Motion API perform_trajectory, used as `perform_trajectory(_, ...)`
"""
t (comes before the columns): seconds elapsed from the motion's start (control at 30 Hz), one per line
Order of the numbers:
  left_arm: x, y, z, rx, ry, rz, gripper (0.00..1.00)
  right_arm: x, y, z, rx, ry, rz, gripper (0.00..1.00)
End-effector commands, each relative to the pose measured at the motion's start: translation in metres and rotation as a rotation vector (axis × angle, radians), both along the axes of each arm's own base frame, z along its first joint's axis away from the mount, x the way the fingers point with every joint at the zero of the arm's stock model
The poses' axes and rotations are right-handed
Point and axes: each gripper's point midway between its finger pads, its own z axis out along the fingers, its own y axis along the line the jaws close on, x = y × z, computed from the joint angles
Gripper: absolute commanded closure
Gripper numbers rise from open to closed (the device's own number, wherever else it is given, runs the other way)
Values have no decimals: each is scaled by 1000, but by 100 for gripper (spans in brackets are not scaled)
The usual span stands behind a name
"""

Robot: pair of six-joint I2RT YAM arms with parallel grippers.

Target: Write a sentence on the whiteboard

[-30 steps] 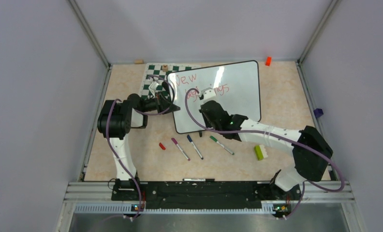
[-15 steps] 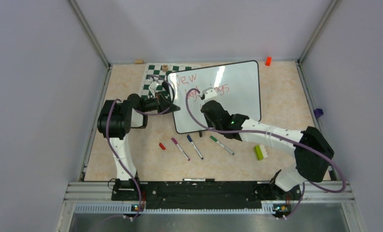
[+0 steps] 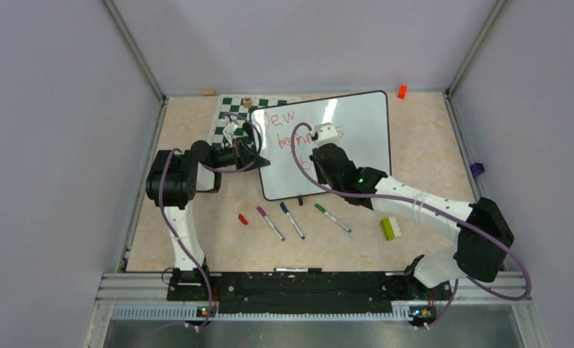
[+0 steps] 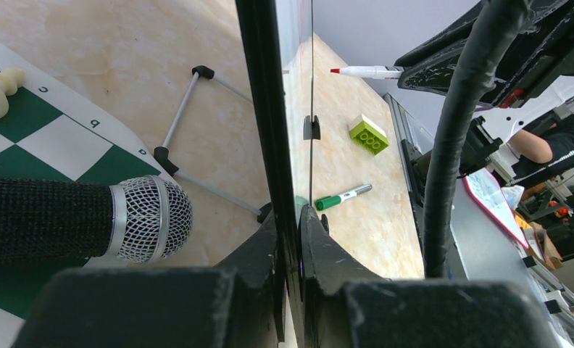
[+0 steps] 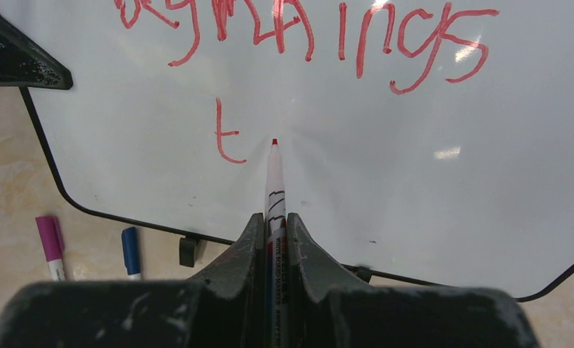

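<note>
The whiteboard [image 3: 356, 127] stands tilted on its feet at the back of the table. The sentence [image 3: 280, 118] in red reads "New" and "beginnings", with a single "t" [image 5: 225, 134] starting the third line. My right gripper [image 5: 274, 221] is shut on a red marker [image 5: 275, 181], its tip just right of the "t". In the left wrist view the marker's tip [image 4: 336, 70] stands a little off the board face. My left gripper [image 4: 290, 225] is shut on the whiteboard's left edge [image 4: 266, 109].
A green-and-white chessboard mat [image 3: 230, 119] lies behind the left arm. Purple [image 3: 270, 222], blue [image 3: 292, 220] and green [image 3: 332, 217] markers and a red cap [image 3: 243, 219] lie before the board. A green brick [image 3: 389, 228] sits right. A microphone [image 4: 88, 221] lies by the left gripper.
My right gripper has moved right and toward the back across the board, uncovering the middle of "beginnings" and the "t" on the third line. The left arm has not moved.
</note>
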Motion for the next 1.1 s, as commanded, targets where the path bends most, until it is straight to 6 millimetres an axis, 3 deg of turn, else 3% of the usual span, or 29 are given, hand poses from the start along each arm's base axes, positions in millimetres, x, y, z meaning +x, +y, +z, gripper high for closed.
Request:
perform_trajectory(0.0, -5, 4, 2, 38, -259, -36, 100, 8, 8, 25, 60, -37, 14, 100)
perform_trajectory(0.67, -5, 4, 2, 38, -258, -36, 100, 19, 17, 10, 31, -13, 22, 100)
perform_trajectory(1.07, -5, 4, 2, 38, -259, -35, 100, 6, 13, -5, 4, 40, 55, 100)
